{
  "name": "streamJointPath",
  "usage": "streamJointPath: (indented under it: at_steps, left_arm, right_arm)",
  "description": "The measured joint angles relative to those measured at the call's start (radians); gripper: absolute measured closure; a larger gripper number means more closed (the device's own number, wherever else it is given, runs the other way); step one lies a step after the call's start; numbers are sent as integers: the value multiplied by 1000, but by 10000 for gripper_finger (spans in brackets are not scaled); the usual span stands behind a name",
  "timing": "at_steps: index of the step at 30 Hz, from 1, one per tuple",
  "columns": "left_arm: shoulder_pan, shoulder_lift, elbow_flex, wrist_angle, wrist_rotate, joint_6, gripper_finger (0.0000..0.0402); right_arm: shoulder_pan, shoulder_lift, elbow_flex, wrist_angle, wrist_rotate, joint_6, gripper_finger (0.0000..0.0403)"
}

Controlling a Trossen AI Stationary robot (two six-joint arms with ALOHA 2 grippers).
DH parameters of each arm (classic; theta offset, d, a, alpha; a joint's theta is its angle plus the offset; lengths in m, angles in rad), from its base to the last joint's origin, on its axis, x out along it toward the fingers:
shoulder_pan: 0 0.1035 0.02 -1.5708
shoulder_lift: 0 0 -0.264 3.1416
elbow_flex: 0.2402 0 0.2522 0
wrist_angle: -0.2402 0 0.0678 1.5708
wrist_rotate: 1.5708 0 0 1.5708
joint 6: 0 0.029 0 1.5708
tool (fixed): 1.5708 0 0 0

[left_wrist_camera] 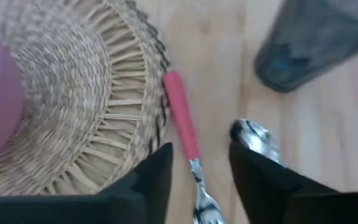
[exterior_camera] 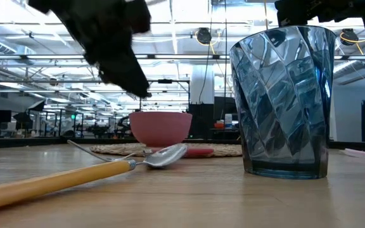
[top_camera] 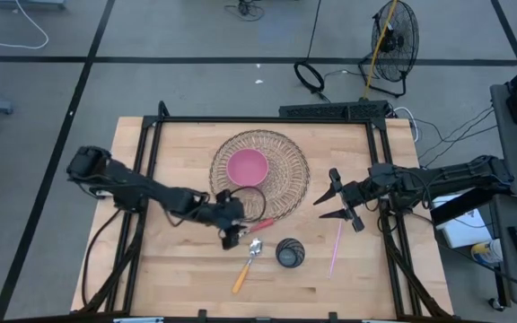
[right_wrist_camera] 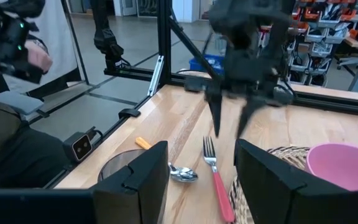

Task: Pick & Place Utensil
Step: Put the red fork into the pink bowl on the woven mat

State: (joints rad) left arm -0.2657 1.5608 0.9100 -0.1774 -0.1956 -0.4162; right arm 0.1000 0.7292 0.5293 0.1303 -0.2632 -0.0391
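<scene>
Two robot arms work over a pale wooden desk (top_camera: 187, 269) in a hall with a grey concrete floor (top_camera: 178, 36).

The left end effector (top_camera: 232, 231), its fingers parted and empty, hangs just above a red-handled fork (left_wrist_camera: 185, 134) lying beside a round woven mat (top_camera: 285, 175). A pink bowl (top_camera: 248, 166) sits on the mat. A spoon (top_camera: 246, 266) with an orange handle lies near a blue ribbed tumbler (exterior_camera: 284, 101), a pink straw (top_camera: 336, 248) farther right. The right end effector (top_camera: 337, 205) waits open near the right rail. A floor fan (top_camera: 393, 45) stands beyond the desk.
</scene>
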Motion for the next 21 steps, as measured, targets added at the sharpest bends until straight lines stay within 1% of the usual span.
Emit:
streamJointPath:
  at_steps: [4,6,8,12,21]
  left_arm:
    - [69,57,0,14,61,7,164]
    - [91,86,0,40,104,17,144]
    - [102,111,0,83,134,25,134]
    - [104,157,4,147,150,53,141]
    - [97,269,91,129,153,127,183]
  right_arm:
    - [0,0,0,0,0,0,227]
    - [0,0,0,0,0,0,227]
    - [0,0,0,0,0,0,227]
    - [0,0,0,-1,0,-3,227]
    - [0,0,0,-2,0,-7,227]
